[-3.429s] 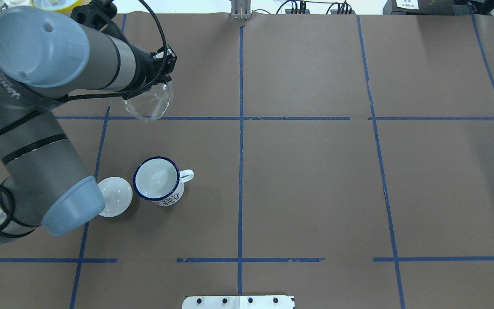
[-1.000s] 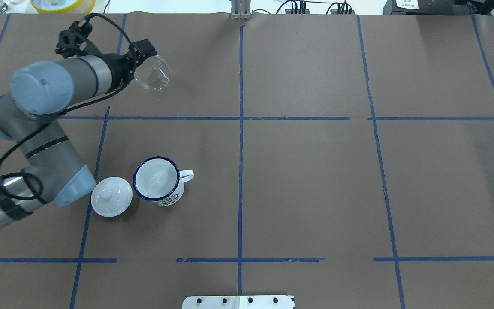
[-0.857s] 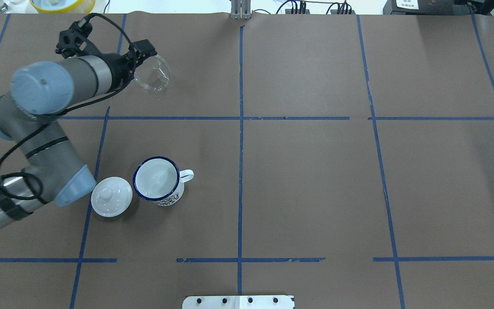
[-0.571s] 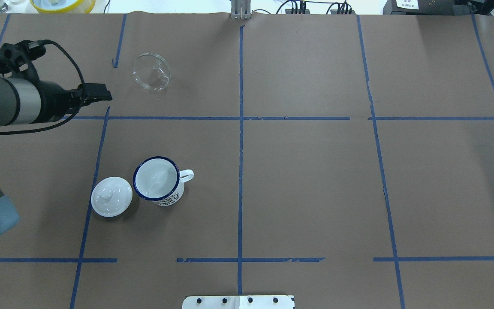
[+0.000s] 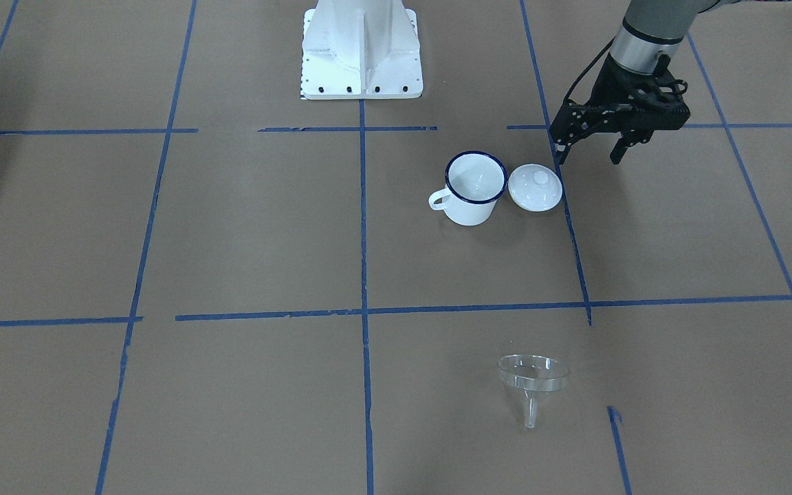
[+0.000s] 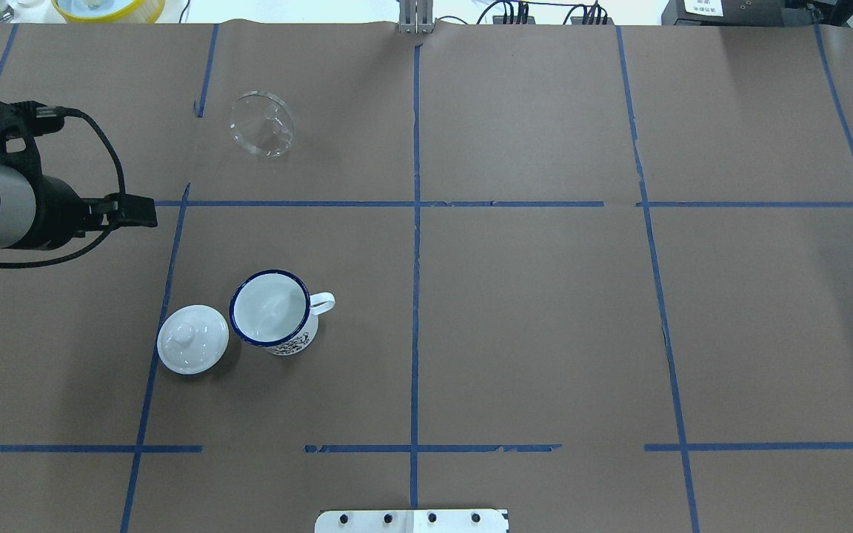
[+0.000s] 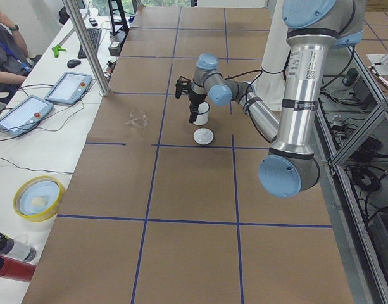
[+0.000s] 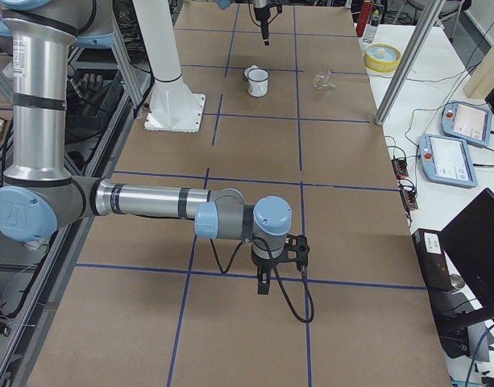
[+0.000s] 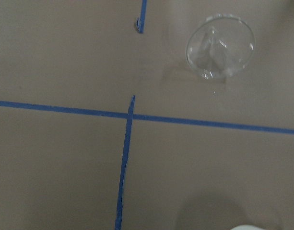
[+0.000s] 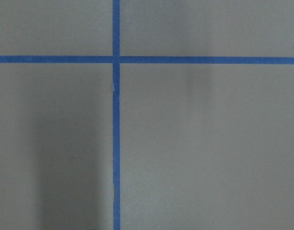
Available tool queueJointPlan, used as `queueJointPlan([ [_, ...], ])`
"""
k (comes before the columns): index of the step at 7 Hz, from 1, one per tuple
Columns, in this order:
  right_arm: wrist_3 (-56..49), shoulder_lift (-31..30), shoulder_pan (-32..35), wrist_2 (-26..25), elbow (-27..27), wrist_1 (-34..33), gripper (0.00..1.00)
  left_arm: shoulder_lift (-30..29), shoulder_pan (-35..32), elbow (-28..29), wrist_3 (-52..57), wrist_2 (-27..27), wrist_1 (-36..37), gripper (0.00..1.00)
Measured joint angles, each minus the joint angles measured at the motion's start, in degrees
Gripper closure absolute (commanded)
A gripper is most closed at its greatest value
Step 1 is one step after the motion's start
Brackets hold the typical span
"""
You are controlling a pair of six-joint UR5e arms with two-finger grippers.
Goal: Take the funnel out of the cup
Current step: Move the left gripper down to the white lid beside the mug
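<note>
The clear funnel (image 6: 262, 133) lies on its side on the brown paper at the far left of the table, free of any gripper; it also shows in the front view (image 5: 532, 378) and the left wrist view (image 9: 220, 51). The white cup (image 6: 275, 311) with the blue rim stands upright and empty, handle to the right, also in the front view (image 5: 473, 189). My left gripper (image 5: 588, 155) is open and empty, hovering left of the cup and well back from the funnel (image 6: 138, 211). My right gripper (image 8: 264, 284) shows only in the right side view; it is open and empty.
A white round lid with a knob (image 6: 192, 339) lies just left of the cup. The robot's white base plate (image 6: 412, 520) is at the near edge. A yellow bowl (image 6: 108, 7) sits beyond the far left edge. Blue tape lines grid the paper.
My left gripper let go of the funnel, opened and drew back to the left and toward the robot. The funnel stayed where it was set down. Cup and lid have not moved.
</note>
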Motion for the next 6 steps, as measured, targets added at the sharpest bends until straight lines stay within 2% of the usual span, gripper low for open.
queueJointPlan([
  [3,0.0,0.0,0.0,0.0,0.0,0.0,0.0,0.0,4.8,7.2,0.3,-0.4,-8.3,0.1],
  [6,0.0,0.0,0.0,0.0,0.0,0.0,0.0,0.0,6.9,10.5,0.3,-0.4,-10.0,0.15],
])
